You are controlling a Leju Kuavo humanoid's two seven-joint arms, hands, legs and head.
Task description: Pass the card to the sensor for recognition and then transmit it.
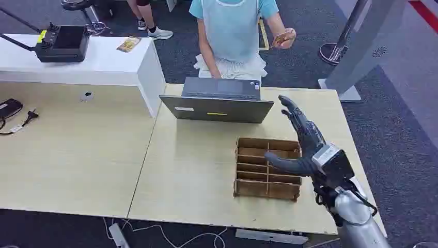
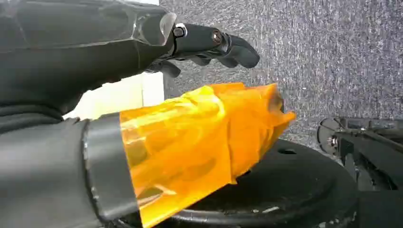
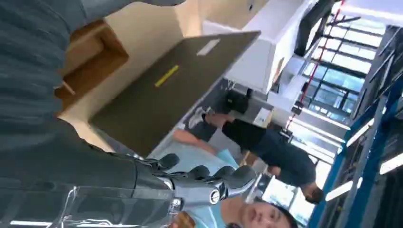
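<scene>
While a person [image 1: 232, 31] holds the card [image 1: 283, 37], right hand [image 1: 304, 142] seems empty.

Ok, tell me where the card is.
In the head view, the card is in a person's hand, beyond the table's far edge, behind the laptop.

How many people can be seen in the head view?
2. One person in a light blue top stands behind the laptop, holding a card. Of the second person, legs and shoes show at the top edge. Others may stand outside the picture.
</scene>
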